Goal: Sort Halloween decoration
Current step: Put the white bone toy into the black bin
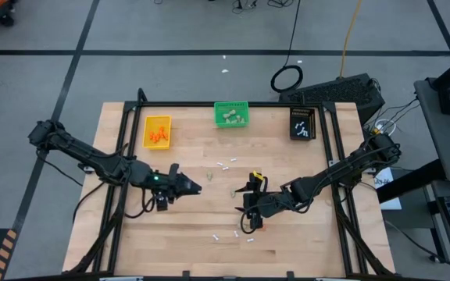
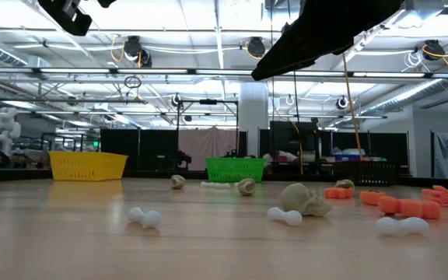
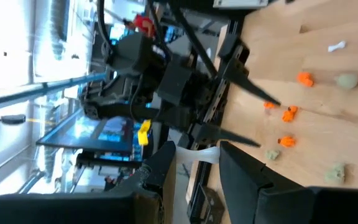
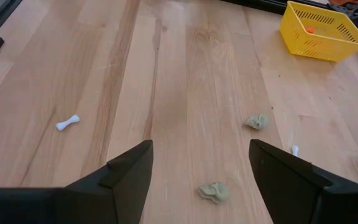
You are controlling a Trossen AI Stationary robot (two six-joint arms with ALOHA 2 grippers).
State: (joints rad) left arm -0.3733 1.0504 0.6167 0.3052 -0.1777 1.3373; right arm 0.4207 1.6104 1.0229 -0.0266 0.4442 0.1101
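I see a pale wood-plank table [image 1: 170, 242] on grey floor; R gripper [image 4: 199, 163] jaws wide, empty. L gripper [image 3: 197, 155] pinches a thin white stick [image 3: 199, 154] (only its wrist cam shows this).

No readable text, label, brand, number or sign is showing in any of the views. The yellow bin [image 1: 157, 131], the green bin [image 1: 232, 115] and the black bin [image 1: 302, 123] are carrying no lettering that can be made out, and the glowing screen [image 3: 107, 132] seen from the left wrist is showing only blue blur.
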